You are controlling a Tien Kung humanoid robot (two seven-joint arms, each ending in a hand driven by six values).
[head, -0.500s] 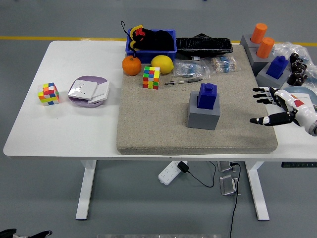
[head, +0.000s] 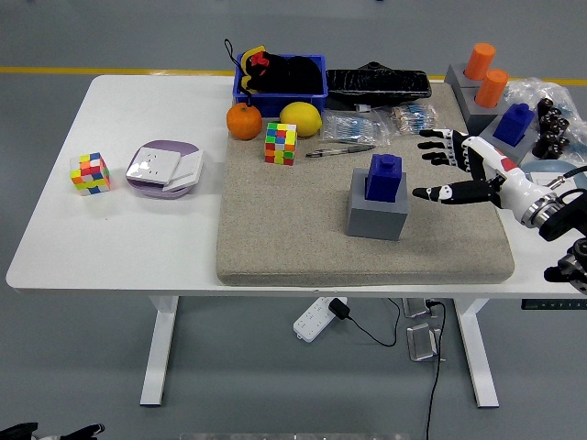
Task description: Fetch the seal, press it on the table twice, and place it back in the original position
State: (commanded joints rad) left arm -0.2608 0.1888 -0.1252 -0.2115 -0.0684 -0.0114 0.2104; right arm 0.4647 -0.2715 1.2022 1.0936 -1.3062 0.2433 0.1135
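The right robot hand (head: 459, 170) reaches in over the grey mat (head: 303, 238) on the white surface (head: 147, 238), fingers spread and holding nothing. Just to its left, apart from the fingertips (head: 424, 193), the blue seal (head: 384, 176) stands upright in its grey block holder (head: 376, 215) (no contact with the thumb that points at it). Behind the hand lie packets of small items (head: 415, 117); to its right stand another blue seal (head: 515, 122) and two orange ones (head: 484, 73). Well to its left sit a colour cube (head: 281, 144), a lemon (head: 300, 118) and an orange (head: 243, 120).
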